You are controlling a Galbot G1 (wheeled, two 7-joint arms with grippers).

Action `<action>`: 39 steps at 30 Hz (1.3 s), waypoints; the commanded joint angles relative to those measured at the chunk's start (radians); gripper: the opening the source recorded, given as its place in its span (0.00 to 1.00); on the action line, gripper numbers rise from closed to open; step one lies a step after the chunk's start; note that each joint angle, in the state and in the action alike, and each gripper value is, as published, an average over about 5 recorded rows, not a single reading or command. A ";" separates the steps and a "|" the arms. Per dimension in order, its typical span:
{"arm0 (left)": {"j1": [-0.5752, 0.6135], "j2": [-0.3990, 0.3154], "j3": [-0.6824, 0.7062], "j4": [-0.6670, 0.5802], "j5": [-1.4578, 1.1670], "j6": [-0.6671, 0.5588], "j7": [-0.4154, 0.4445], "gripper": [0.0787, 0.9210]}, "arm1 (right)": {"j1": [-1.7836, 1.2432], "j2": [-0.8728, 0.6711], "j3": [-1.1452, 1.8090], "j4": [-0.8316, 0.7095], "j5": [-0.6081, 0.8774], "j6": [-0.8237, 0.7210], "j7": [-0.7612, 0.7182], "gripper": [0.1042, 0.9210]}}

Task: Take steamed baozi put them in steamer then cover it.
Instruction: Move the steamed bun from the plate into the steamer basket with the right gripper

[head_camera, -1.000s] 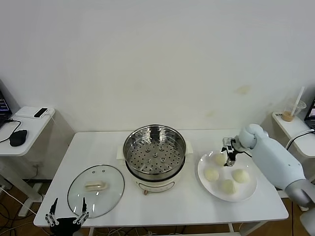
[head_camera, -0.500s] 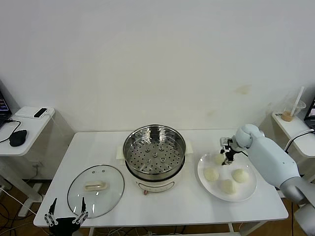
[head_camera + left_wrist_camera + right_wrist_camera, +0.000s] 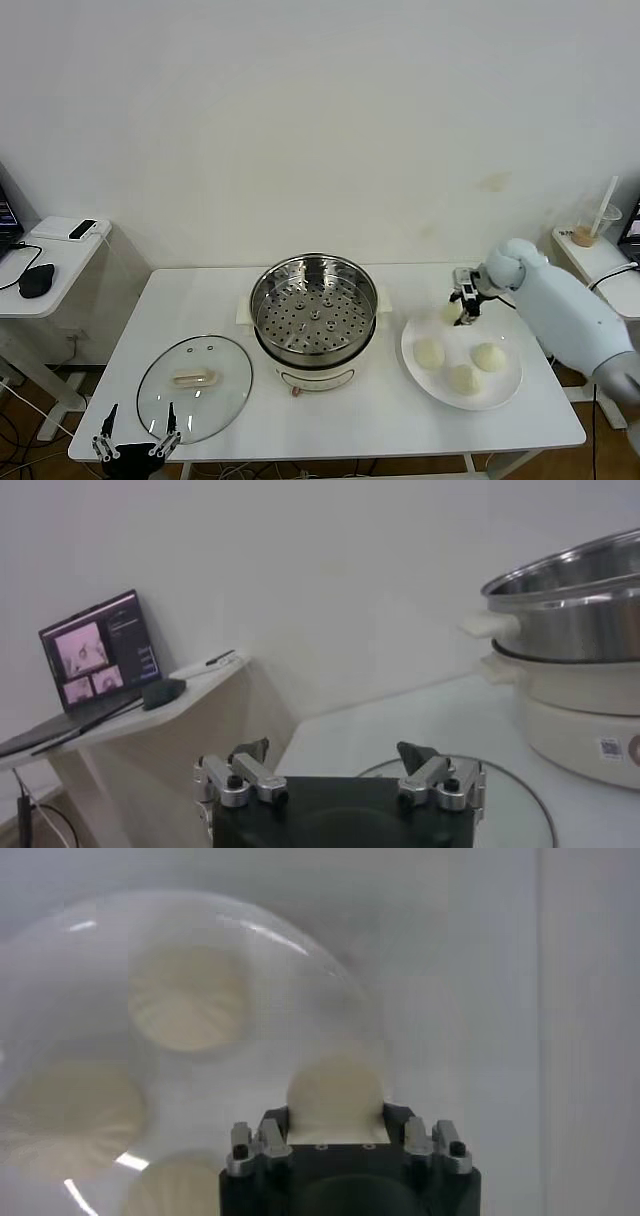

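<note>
The steamer (image 3: 314, 305) stands mid-table, its perforated floor empty; it also shows in the left wrist view (image 3: 575, 610). The glass cover (image 3: 195, 385) lies flat on the table to its left. Three baozi (image 3: 429, 354) lie on a white plate (image 3: 508, 382) at the right. My right gripper (image 3: 462, 318) is shut on the fourth baozi (image 3: 448, 314) and holds it just above the plate's far edge. In the right wrist view the held baozi (image 3: 335, 1083) sits between the fingers of my right gripper (image 3: 335, 1116). My left gripper (image 3: 135, 445) is open and empty at the table's front left corner.
A side table with a mouse (image 3: 36, 280) and a phone stands at the left; a laptop (image 3: 95, 650) shows there in the left wrist view. A drink cup with a straw (image 3: 592, 228) stands on a shelf at the far right.
My right gripper has risen and drawn slightly back from the plate with one baozi in it. Three baozi stay on the plate. The left arm has not moved.
</note>
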 commanded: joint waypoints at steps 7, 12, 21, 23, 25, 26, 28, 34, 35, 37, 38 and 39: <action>-0.002 0.009 0.005 -0.002 -0.004 0.001 -0.001 0.88 | 0.294 -0.053 -0.235 0.176 0.282 -0.030 0.007 0.60; -0.005 0.021 -0.004 0.000 -0.020 0.003 0.000 0.88 | 0.420 0.047 -0.329 0.155 0.365 -0.029 0.052 0.60; -0.008 0.035 -0.030 0.007 -0.040 0.007 0.005 0.88 | 0.533 0.285 -0.476 0.120 0.501 0.049 0.171 0.60; -0.008 0.037 -0.036 0.007 -0.043 0.007 0.006 0.88 | 0.545 0.340 -0.520 0.105 0.492 0.093 0.183 0.60; -0.008 0.037 -0.040 0.006 -0.043 0.008 0.007 0.88 | 0.548 0.380 -0.556 0.094 0.471 0.132 0.184 0.60; -0.008 0.036 -0.043 0.006 -0.043 0.008 0.007 0.88 | 0.546 0.401 -0.572 0.086 0.452 0.155 0.184 0.60; -0.008 0.034 -0.048 0.004 -0.043 0.009 0.007 0.88 | 0.539 0.434 -0.600 0.068 0.410 0.204 0.185 0.60; -0.005 0.025 -0.059 -0.003 -0.044 0.008 0.008 0.88 | 0.516 0.499 -0.682 -0.003 0.243 0.346 0.201 0.59; -0.005 0.023 -0.060 -0.004 -0.044 0.008 0.008 0.88 | 0.510 0.503 -0.691 -0.013 0.212 0.368 0.207 0.59; -0.006 0.019 -0.061 -0.005 -0.043 0.008 0.007 0.88 | 0.494 0.508 -0.697 -0.037 0.154 0.414 0.221 0.59; -0.006 0.017 -0.061 -0.006 -0.043 0.008 0.007 0.88 | 0.485 0.511 -0.697 -0.050 0.122 0.441 0.230 0.59; -0.006 0.015 -0.061 -0.007 -0.043 0.008 0.007 0.88 | 0.477 0.513 -0.695 -0.062 0.093 0.464 0.238 0.59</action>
